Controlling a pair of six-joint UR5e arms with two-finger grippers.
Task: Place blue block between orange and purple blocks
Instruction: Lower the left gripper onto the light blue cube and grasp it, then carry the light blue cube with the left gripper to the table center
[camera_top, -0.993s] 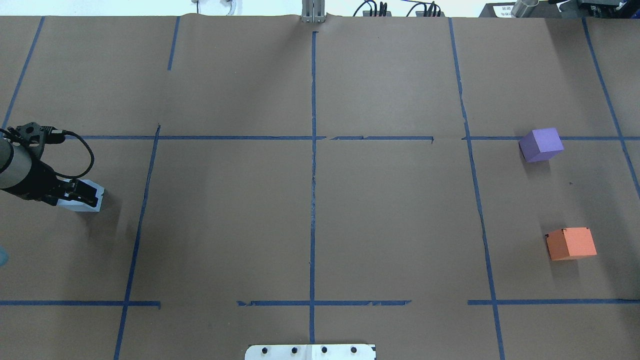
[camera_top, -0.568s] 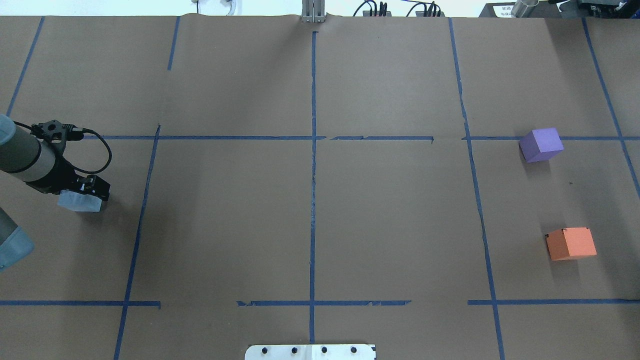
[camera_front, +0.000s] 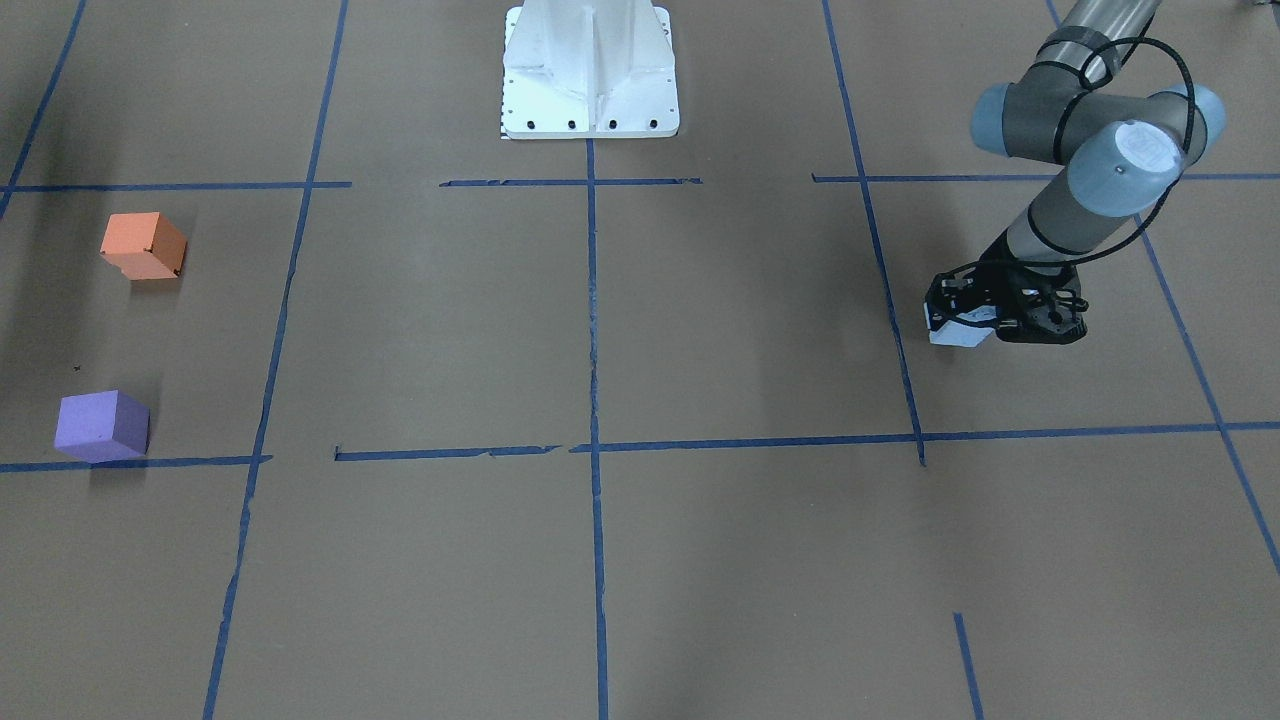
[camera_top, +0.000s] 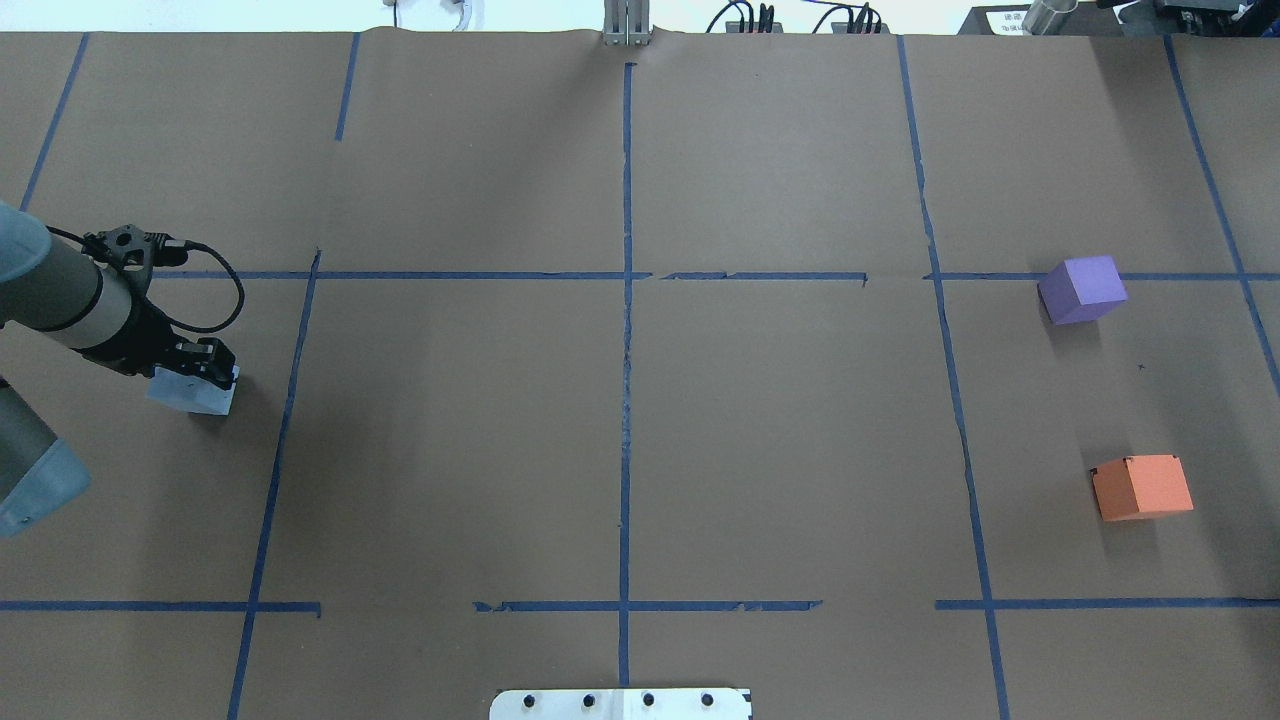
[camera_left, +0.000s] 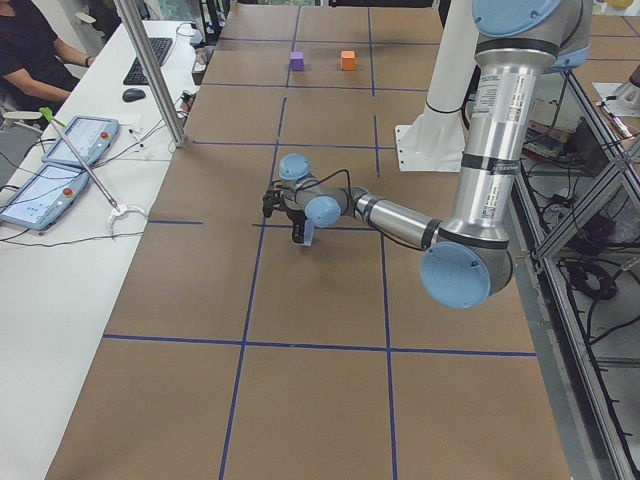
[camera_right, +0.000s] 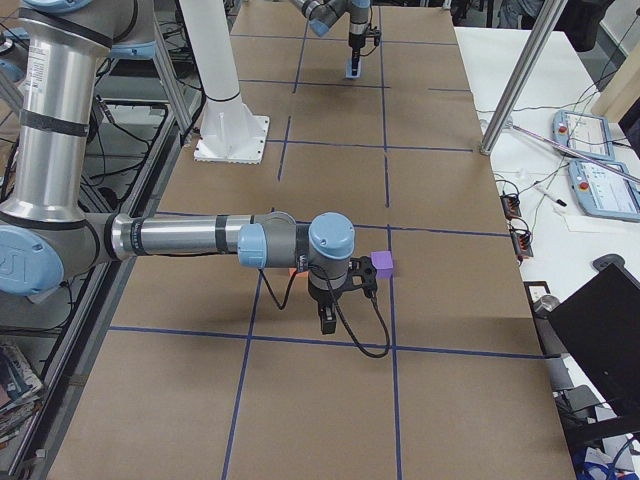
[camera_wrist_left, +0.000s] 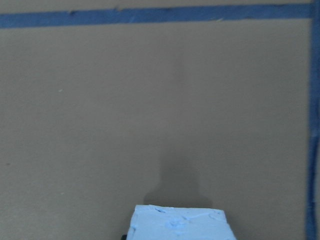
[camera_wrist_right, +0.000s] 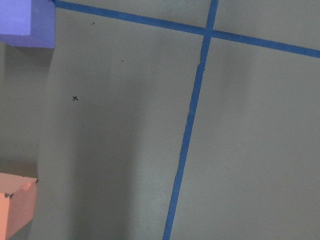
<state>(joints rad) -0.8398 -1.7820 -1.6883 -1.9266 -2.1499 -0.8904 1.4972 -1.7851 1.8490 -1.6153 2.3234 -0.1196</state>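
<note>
left gripper: holding blue block, left edge
right gripper: empty, open or shut cannot tell
purple block, orange block: right edge

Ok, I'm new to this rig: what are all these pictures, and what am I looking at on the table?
Two robot arms work at a table covered in brown paper with blue tape lines. One picture looks down from behind the robot, one faces it, two look along the table from its ends, two come from wrist cameras. The left gripper holds the blue block at the table's left end. The purple block and orange block sit apart at the right end. The right gripper hangs near them; open or shut, I cannot tell.
</note>
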